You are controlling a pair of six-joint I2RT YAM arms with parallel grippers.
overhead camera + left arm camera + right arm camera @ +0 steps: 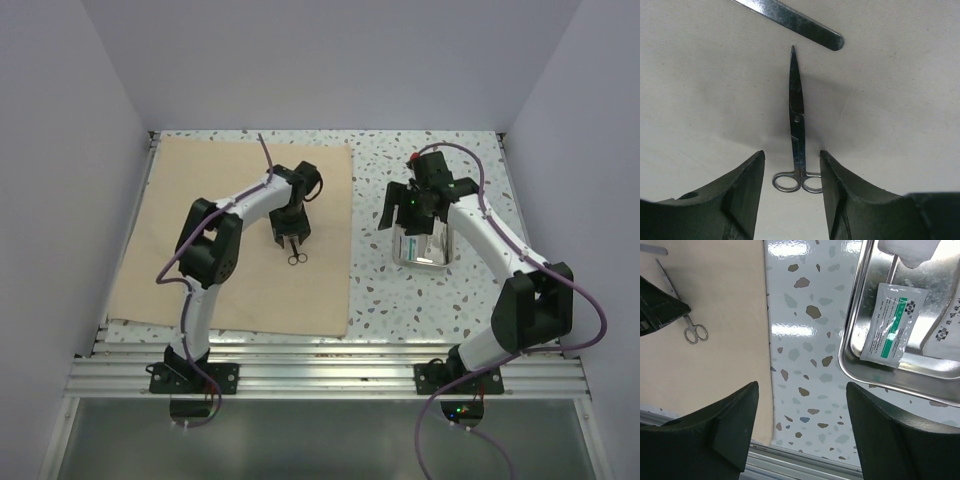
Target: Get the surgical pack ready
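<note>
— Where's the pack?
— Thin steel scissors [796,125] lie on matte tan cloth [200,260]. The left gripper [791,155] straddles them, open, not touching.
— Right gripper [802,387]?
— Wide, empty — beside the shiny tray [852,357] holding a white packet [892,322].

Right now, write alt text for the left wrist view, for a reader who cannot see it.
Closed steel scissors lie flat on the tan cloth, ring handles nearest the camera, between the open fingers of the left gripper. A second flat steel instrument lies diagonally beyond the scissor tips.
</note>
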